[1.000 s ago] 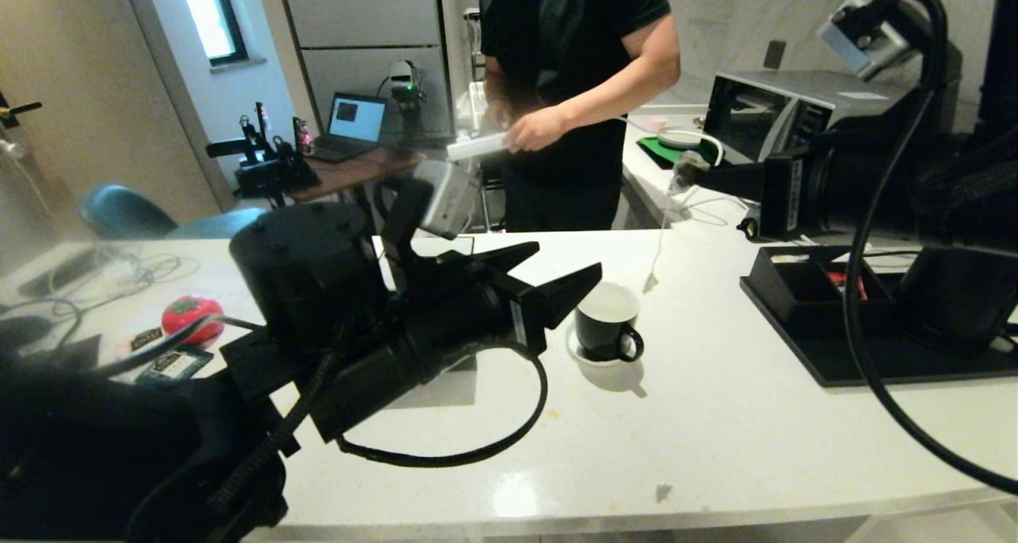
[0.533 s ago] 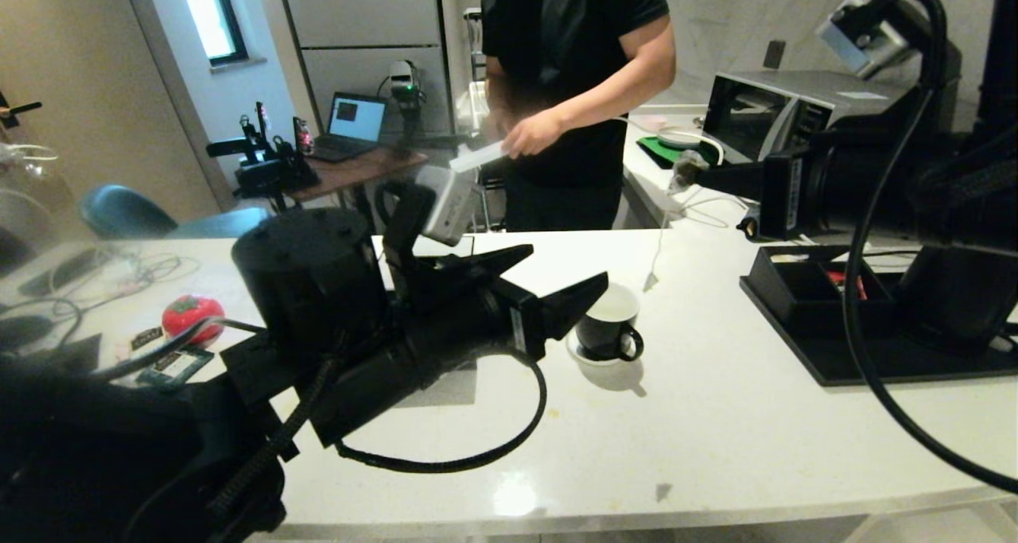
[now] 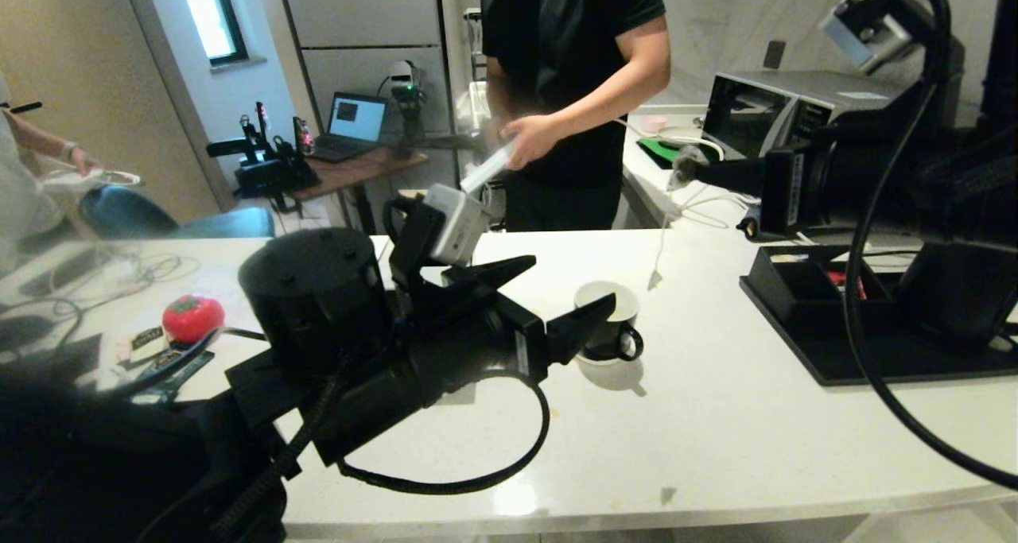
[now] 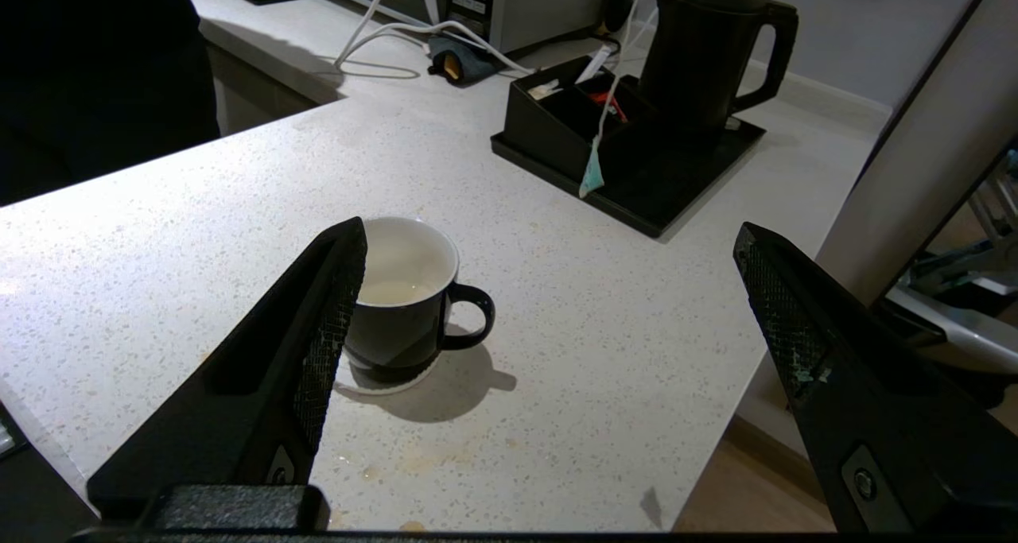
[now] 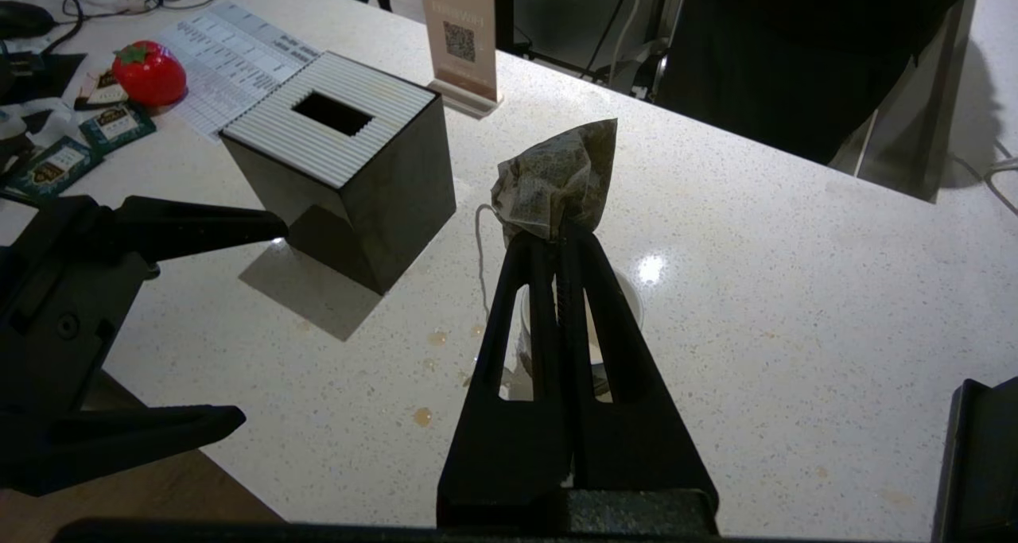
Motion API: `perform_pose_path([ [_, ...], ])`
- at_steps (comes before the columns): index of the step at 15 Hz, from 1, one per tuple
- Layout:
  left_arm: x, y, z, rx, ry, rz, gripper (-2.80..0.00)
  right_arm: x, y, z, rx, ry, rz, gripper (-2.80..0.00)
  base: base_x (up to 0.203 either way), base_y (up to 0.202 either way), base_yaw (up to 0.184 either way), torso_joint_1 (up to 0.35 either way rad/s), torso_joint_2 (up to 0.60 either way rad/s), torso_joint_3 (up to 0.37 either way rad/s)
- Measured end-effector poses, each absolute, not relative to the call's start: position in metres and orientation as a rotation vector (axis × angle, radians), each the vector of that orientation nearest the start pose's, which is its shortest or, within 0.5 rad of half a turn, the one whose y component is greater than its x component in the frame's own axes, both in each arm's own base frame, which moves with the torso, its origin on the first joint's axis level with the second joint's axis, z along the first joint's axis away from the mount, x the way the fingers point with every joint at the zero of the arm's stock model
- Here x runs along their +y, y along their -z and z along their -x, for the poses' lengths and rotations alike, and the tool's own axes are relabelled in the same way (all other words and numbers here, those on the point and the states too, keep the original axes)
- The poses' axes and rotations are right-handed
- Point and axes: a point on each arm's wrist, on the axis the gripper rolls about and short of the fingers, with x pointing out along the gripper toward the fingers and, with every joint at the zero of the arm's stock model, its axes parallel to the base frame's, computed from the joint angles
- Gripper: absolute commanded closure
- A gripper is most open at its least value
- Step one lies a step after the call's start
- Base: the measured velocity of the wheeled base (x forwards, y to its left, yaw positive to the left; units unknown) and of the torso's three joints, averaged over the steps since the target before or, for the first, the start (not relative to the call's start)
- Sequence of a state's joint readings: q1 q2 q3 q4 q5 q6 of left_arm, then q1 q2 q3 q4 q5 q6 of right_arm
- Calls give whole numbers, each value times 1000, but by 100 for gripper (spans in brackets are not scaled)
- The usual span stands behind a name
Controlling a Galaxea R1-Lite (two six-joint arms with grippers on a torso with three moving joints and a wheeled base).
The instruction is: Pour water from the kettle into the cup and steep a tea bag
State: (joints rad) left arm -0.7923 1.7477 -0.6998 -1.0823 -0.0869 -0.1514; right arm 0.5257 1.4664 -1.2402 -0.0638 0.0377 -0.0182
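Left claw [image 4: 549,304] wide open, holding nothing, hovering just beside the cup [image 4: 406,304]; one finger overlaps the cup's rim in the left wrist view, contact unclear. Cup sits on a small white saucer [image 4: 382,380] mid-worktop [image 4: 199,233], handle toward the tray side, pale liquid low inside. Right claw [image 5: 561,245] pinched tight on a tea bag [image 5: 557,177], held up in the air above the cup area; its string [image 5: 479,249] dangles.

Kettle [image 4: 708,50] stands upright on the black tray [image 4: 636,201] at the worktop's far right end, well apart from the cup.

Handling guess: tea bag light, soft, crumples easily, so grip at the gathered top as now. Cup ceramic, hard, slick, chips if knocked; slides on saucer. Take by body or handle, gently. Kettle likely heavy if filled; take by the big loop handle.
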Motion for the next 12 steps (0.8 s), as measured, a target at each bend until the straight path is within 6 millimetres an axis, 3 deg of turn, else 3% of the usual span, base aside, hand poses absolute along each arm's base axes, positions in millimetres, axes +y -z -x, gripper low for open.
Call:
perform_pose_path([
  [12,-237,-169,-220,-36,903,124,-280,131,-321,-223,140,-567,54,0,0,0,0,0,0,0],
])
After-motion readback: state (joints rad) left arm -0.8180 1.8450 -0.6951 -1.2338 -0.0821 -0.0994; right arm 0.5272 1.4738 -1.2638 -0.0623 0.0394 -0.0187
